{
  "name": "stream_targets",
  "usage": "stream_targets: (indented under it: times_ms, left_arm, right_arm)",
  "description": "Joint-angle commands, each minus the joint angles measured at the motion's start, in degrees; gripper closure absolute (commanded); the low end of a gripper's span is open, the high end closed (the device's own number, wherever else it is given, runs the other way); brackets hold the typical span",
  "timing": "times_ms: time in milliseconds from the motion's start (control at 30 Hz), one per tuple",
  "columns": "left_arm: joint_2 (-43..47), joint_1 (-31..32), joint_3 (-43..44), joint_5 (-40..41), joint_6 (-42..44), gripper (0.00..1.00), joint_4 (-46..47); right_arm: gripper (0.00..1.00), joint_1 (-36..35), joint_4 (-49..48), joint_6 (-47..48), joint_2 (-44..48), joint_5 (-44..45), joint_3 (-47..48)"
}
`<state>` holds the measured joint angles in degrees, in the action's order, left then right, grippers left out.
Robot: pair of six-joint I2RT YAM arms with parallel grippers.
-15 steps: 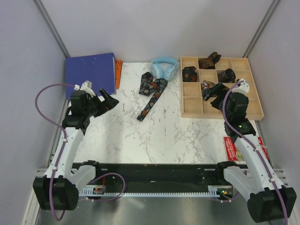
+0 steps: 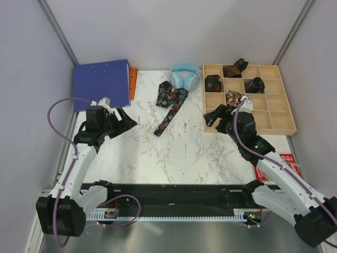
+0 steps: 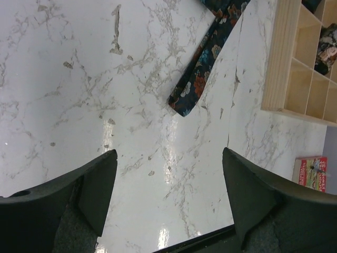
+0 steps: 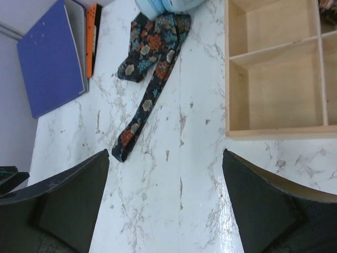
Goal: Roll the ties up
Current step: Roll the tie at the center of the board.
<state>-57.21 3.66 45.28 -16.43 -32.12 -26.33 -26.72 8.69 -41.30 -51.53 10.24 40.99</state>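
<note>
Swinging left off the wooden tray (image 2: 204,97), the right arm (image 2: 274,163) now holds its right jaws just past the tray's near-left corner, where half a second back they hung over the middle compartments. The left arm (image 2: 79,158) has shifted only slightly, bringing the left jaws a little nearer the middle of the counter (image 2: 158,158). Nothing else has moved.

Both pairs of jaws stand wide open and hold nothing. Each wrist view shows bare marble between the fingers.

The unrolled tie (image 2: 171,96) lies flat near the counter's far edge. Its broad, folded end touches the light-blue headphones (image 2: 184,76), and its narrow tail runs toward the counter's middle, ending well short of both arms. It lies between the blue binder (image 2: 102,81) at the far-left corner and the tray on the right. Several rolled ties (image 2: 213,81) already sit in the tray's far compartments.

The tie looks light, limp and thin, and probably rather slick on the polished marble. It should slide or bunch rather than resist, and it will not hold a shape unless it is pinned. It seems in no danger of breaking, though a loose roll would likely spring open.

The free narrow tip is the better place to take hold, pinched across its width so that a turn can be started there. The other jaws could press the strip down further along. The broad end is doubled over and crowded by the headphones, so it gives poorer access.
</note>
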Motion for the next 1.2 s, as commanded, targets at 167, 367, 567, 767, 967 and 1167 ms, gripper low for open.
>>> stream_targets:
  times_ms: [167,367,567,767,967,1167]
  left_arm:
    - [1.0,5.9,-2.6,3.9,-2.3,0.20,2.0]
    - [1.2,6.7,-4.7,4.4,-2.2,0.20,2.9]
    - [1.3,6.9,-6.1,4.6,-1.7,0.20,3.8]
    - [1.4,7.0,-7.4,5.3,-1.5,0.20,4.8]
    - [0.5,6.9,-9.2,5.5,-2.1,0.20,6.8]
    - [-2.0,7.2,-11.3,3.0,-3.9,0.25,13.5]
  right_arm:
    - [0.05,-11.4,-2.2,-3.9,-5.3,7.8,-2.8]
    - [0.05,-16.6,-3.9,-3.4,-8.2,11.0,-3.5]
    - [0.05,-18.1,-6.7,-2.3,-10.0,12.3,-5.6]
    - [0.04,-18.3,-11.9,0.3,-10.3,14.2,-9.7]
    - [0.03,-18.3,-16.9,4.2,-11.7,13.6,-12.4]
    - [0.02,-18.3,-20.2,5.4,-13.6,12.2,-13.0]
